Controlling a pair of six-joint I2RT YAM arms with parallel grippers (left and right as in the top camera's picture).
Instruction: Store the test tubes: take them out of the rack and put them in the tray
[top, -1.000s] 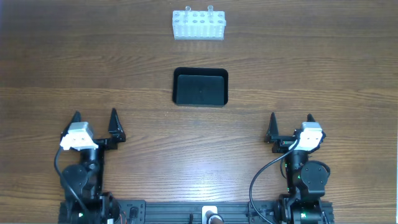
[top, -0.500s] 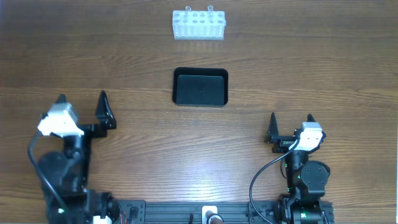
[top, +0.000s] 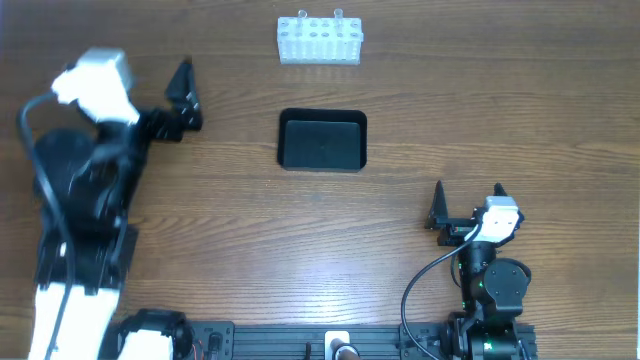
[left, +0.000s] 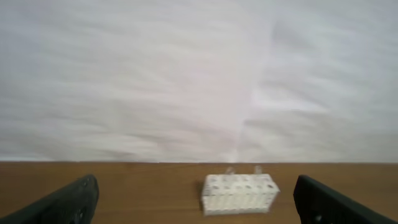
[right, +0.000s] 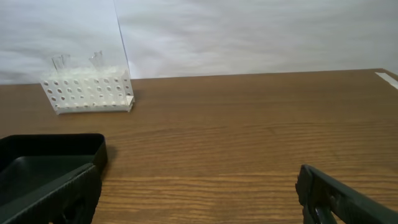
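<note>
Your left claw (left: 196, 182) is lifted with jaws wide apart, facing the white perforated rack (left: 239, 194) at the far side of the wood-grain counter (top: 520, 90). The right claw (top: 468, 195), jaws also apart, sits near its base. Two test tubes (right: 96, 61) stand upright in the rack, with the shallow black tray (top: 322, 114) between rack and arms. The tubes look clear, thin, smooth and probably slippery, so come straight down on one top, centre it between the jaws, clamp gently and lift vertically so the light rack doesn't ride up.
</note>
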